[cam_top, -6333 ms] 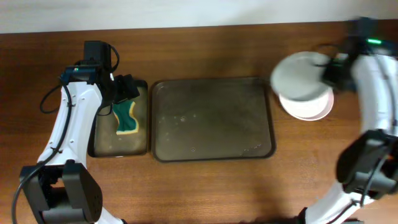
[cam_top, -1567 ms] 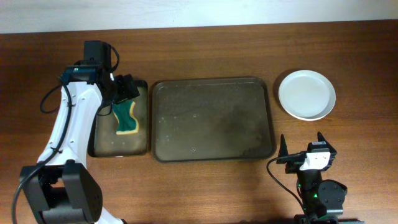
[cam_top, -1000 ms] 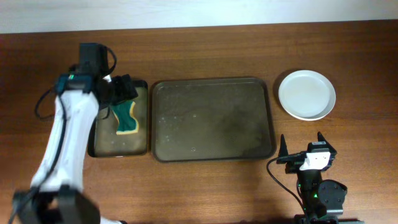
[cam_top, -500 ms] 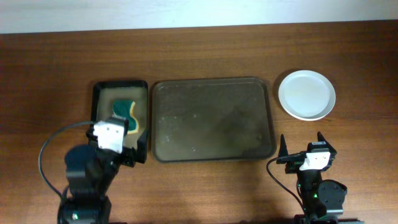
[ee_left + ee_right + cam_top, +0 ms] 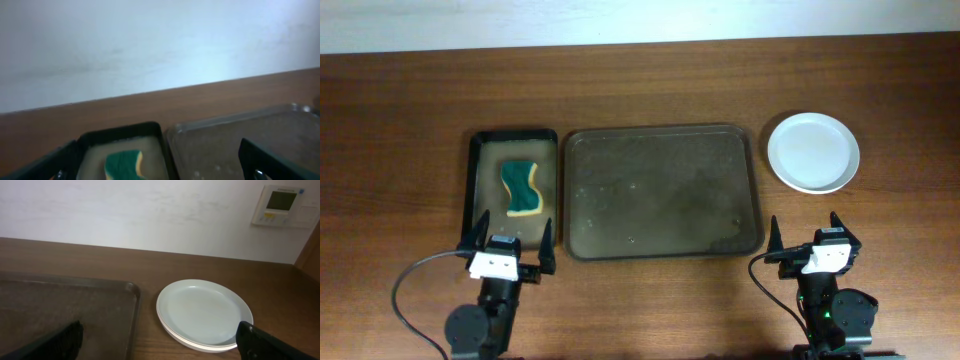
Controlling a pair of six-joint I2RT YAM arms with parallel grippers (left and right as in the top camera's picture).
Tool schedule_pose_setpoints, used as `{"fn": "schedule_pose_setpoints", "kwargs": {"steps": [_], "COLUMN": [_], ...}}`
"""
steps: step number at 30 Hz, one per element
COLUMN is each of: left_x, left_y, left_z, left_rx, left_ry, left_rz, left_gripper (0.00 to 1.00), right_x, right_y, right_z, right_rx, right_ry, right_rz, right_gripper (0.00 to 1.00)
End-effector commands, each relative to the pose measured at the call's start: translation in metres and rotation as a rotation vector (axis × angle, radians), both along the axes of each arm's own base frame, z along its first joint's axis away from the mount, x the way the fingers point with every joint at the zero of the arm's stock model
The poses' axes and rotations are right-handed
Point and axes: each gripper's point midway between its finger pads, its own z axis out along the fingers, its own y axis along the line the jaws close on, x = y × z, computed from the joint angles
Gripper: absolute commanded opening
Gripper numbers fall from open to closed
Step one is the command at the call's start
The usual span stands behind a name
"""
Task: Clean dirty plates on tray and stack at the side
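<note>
The white plates [image 5: 813,152] sit stacked on the table to the right of the tray [image 5: 663,190]; in the right wrist view the plates [image 5: 204,312] show two rims, one on the other. The speckled brownish-grey tray holds nothing. My left gripper [image 5: 507,245] stands open at the table's front, just in front of the small dark tray. My right gripper [image 5: 807,238] is open too, in front of the big tray's right corner and short of the plates. Nothing is between either pair of fingers.
A small dark tray [image 5: 475,190] lies left of the big one, with a green and yellow sponge [image 5: 522,187] in it; the left wrist view shows the sponge [image 5: 124,164] ahead. A white wall with a control panel [image 5: 283,205] runs behind the table.
My left arm has drawn back from over the sponge tray to the table's front edge, leaving the sponge there. The right arm, the plates and the tray have stayed still over the last second.
</note>
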Motion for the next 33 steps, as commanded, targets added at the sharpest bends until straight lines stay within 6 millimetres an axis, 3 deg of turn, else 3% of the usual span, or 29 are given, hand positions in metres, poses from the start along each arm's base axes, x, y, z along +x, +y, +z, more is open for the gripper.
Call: {"fn": "schedule_pose_setpoints", "kwargs": {"steps": [1, 4, 10, 22, 33], "left_x": [-0.001, -0.003, -0.008, -0.009, -0.009], "left_y": [0.011, 0.017, 0.029, 0.029, 0.038], "left_z": [-0.01, -0.009, -0.037, -0.038, -0.037], "left_rx": [-0.052, -0.053, -0.045, -0.026, -0.149], "left_ry": [-0.006, -0.013, 0.097, 0.097, 0.097], "left_rz": [0.063, 0.097, 0.173, 0.17, 0.226], "left_gripper": [0.99, 0.99, 0.99, 0.99, 0.99], "right_x": [0.0, 0.0, 0.0, 0.0, 0.0], "right_y": [0.0, 0.0, 0.0, 0.0, 0.0], "right_z": [-0.002, -0.002, -0.002, -0.002, -0.002], "right_rx": [-0.007, -0.007, -0.007, -0.007, -0.007], "right_ry": [0.003, 0.003, 0.003, 0.003, 0.003], "right_rz": [-0.001, -0.001, -0.001, -0.001, -0.001], "right_gripper": [0.98, 0.98, 0.98, 0.98, 0.98]}}
